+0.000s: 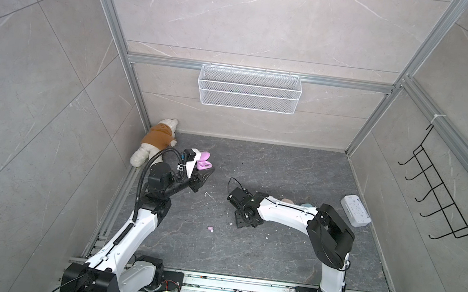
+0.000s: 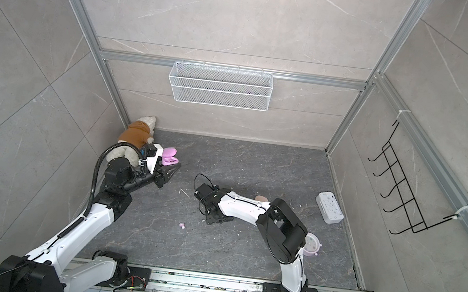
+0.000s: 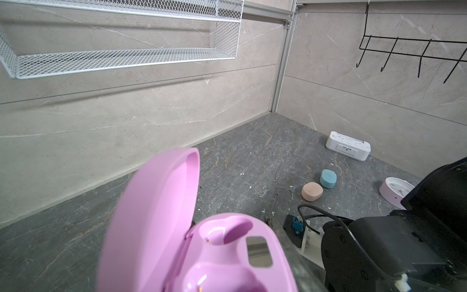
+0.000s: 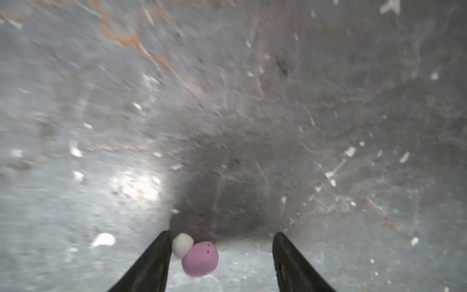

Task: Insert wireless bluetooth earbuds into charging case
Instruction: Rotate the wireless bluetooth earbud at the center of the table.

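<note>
While the left gripper clamped the open case, the right gripper stood wide around a lilac bud, well apart from the case; seemingly hard against one jaw, the bud might squirt sideways on closing.

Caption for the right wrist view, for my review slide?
Right gripper, jaws open, straddles a lilac earbud lying off-centre on the grey table.

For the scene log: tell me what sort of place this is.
Probably a robot test cell dressed as a room: stone-look panels in an aluminium frame, two arms bolted to a front rail, a wire basket and hook rack on the walls.
</note>
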